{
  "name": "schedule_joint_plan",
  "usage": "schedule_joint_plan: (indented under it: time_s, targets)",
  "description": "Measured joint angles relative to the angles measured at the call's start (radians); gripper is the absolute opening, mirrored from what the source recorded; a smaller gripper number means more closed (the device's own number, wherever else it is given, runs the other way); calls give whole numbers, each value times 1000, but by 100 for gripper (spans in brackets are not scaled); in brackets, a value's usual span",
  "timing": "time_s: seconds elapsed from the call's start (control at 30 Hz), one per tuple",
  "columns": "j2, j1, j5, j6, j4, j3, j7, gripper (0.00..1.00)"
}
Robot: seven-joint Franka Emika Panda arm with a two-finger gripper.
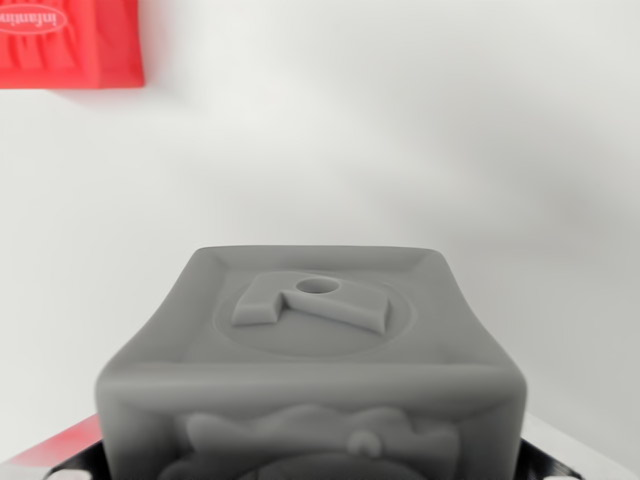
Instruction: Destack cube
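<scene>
Filling the lower middle of the wrist view, a grey cube (310, 370) sits closest to the lens, so near that its front face runs off the bottom edge. Its top face is a shallow recessed panel with rounded corners, carrying a raised circle, an embossed shape like a numeral, and a small round hole near the far side. More moulded relief shows on the front face, too blurred and cropped to make out. At the bottom corners, on either side of the cube, dark and shiny bits of the gripper (310, 475) peek in, with a red smear beside the one at the wrist view's left. These parts flank the cube closely, but the fingertips are out of sight, so whether the gripper grips the cube cannot be told. Whatever lies under the cube is hidden as well. Behind it spreads a plain white table (400, 150), softly shadowed. Well apart, in the upper corner at the wrist view's left, lies a red block (65, 40) with white lettering, cut off by the frame
</scene>
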Motion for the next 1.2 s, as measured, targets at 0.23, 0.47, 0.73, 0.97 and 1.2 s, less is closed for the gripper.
schedule_joint_plan:
  time_s: [0.23,0.47,0.73,0.97,1.2]
  targets:
    - [0,-20,1,13,-13,-5,-26,0]
    - [0,-39,2,25,-25,-10,-51,0]
    - [0,-60,4,39,-37,-17,-80,0]
    - [4,-80,6,52,-46,-22,-106,0]
    - [7,-101,7,63,-54,-27,-132,0]
